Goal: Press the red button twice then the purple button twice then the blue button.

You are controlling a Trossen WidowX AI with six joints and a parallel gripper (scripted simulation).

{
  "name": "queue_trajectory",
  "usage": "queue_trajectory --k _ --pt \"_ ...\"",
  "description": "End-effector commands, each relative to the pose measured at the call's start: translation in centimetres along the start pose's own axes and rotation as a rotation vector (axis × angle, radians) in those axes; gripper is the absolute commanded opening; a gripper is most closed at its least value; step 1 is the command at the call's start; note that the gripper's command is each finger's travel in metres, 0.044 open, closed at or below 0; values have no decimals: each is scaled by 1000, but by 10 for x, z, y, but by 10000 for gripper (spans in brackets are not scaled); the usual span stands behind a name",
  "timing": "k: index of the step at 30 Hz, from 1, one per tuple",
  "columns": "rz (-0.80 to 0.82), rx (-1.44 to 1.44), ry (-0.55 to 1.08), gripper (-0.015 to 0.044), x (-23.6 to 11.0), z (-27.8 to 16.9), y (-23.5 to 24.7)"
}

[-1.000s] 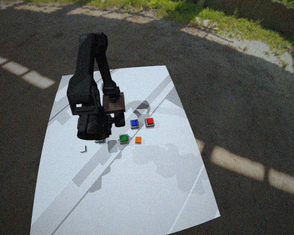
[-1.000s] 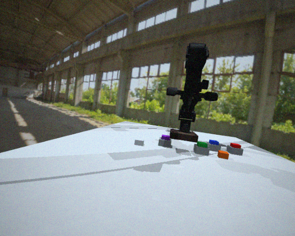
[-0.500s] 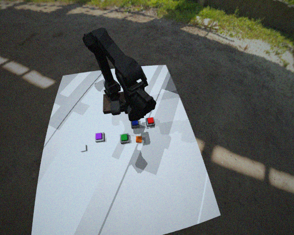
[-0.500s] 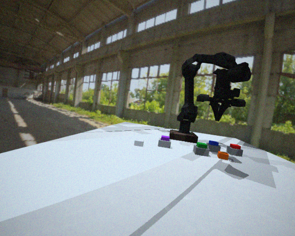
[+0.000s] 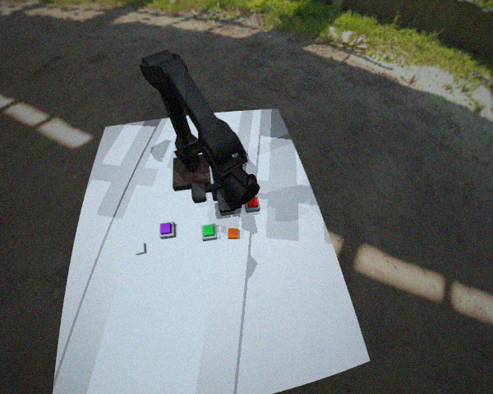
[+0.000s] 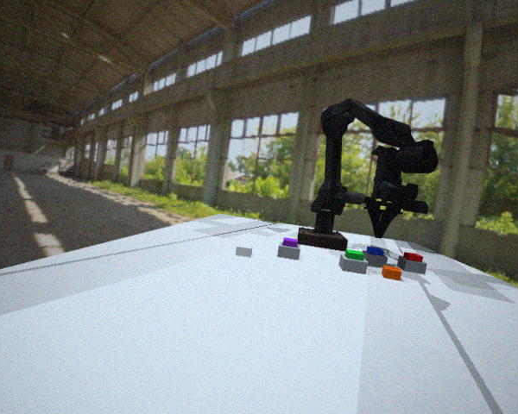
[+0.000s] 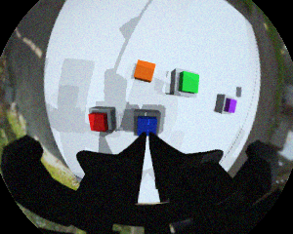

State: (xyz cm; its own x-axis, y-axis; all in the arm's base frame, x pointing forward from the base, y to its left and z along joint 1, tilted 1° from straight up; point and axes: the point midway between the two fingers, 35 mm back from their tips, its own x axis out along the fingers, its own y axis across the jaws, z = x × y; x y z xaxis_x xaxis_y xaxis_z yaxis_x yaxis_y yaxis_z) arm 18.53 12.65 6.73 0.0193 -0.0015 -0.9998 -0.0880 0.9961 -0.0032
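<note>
Hovering above the square blue push-button on its grey base, the black parallel-jaw gripper points straight down with its fingers pressed together into one blunt tip, nothing pinched between them. Wrist view puts the blue cap right at the tip of the narrow slit between the fingers, so lateral alignment looks good. Exterior view shows a clear gap between fingertip and the blue cap; not touching yet. In the top view the wrist hides the blue button completely. Judging by this position, step 5, the blue press, is the one in hand; whether the red and purple presses are done can't be read from the buttons themselves, all caps look raised. Neighbours: square red push-button on grey base just beside blue on one side, square green push-button on grey base near on the other, small orange block lying near both, square purple push-button on grey base well apart, small grey block further off still. Next move probably calls for a straight vertical descent onto the blue cap until it bottoms out, then a straight lift to let it spring back. Keep the fingers closed and avoid sideways drift, since the red button and orange block sit close enough to get clipped.
</note>
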Motion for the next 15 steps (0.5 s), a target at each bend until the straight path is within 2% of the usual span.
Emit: queue_trajectory --k 1,15 --pt "-4 4 5 20 8 -1 -1" --pt "-4 4 5 20 31 -2 -1"
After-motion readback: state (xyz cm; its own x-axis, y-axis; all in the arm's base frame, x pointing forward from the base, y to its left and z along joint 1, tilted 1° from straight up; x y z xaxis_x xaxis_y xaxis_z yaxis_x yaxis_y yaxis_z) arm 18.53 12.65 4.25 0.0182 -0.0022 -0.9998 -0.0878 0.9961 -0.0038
